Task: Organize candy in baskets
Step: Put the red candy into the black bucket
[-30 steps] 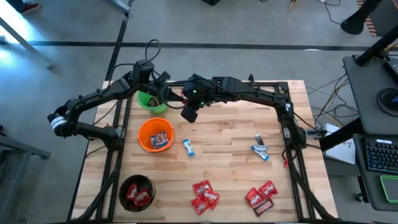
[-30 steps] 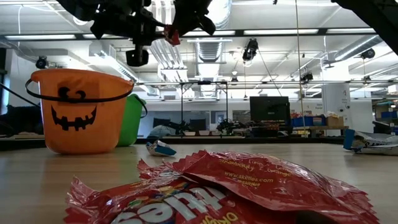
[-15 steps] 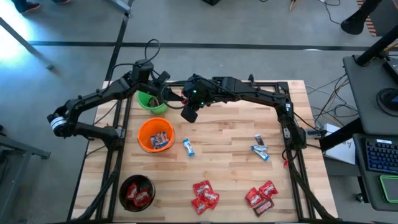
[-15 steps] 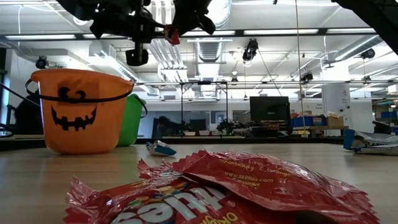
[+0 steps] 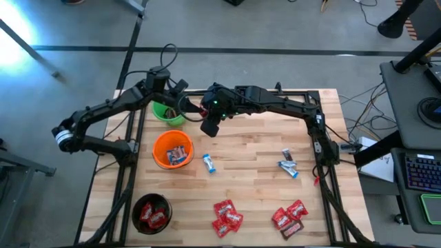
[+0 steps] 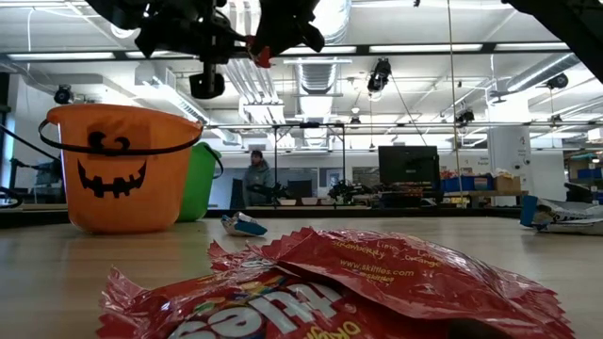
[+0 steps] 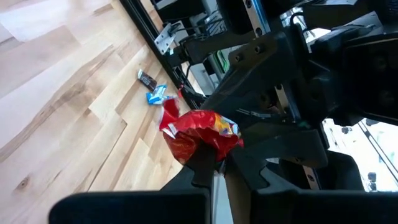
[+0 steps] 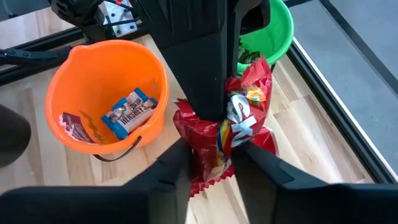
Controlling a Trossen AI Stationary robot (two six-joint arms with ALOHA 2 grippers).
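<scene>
Open lab hall behind, butcher-block desk (image 5: 262, 158) under both arms.

Mid-air handover beside green basket (image 5: 165, 112), on its desk-centre side:
- left tool (image 7: 214, 158) clamped shut on red candy (image 8: 245, 118), pinching crumpled wrapper at one end
- right tool (image 8: 214, 152) around same wrapper from the opposite side; gripping or let go, cannot tell
- candy off the desk, well above green basket's rim edge, not over its mouth

Key relation for next move:
- black basket (image 5: 151, 211) already full of red wrappers, so probably the target
- from green basket: past orange basket (image 5: 172, 149), then on to the desk's near corner on the left arm's side
- left arm nearer, has the firm hold; likely the carrier once right tool clears
- wrapper's long axis roughly along left tool's reach, hanging out past its tips; loose tail may snag on right tool during separation

Elsewhere relative to green basket:
- orange basket next to it, blue-and-white pieces inside
- blue-and-white candy (image 5: 209, 163) just past orange basket, more (image 5: 288, 165) well across the desk
- red piles (image 5: 226, 215), (image 5: 289, 217) along the near edge

Hidden or unclear:
- green basket contents mostly blocked by left arm
- low view cuts both tools off at the top, foreground filled by red wrappers
- high view: tool tips overlap, no gap readable
</scene>
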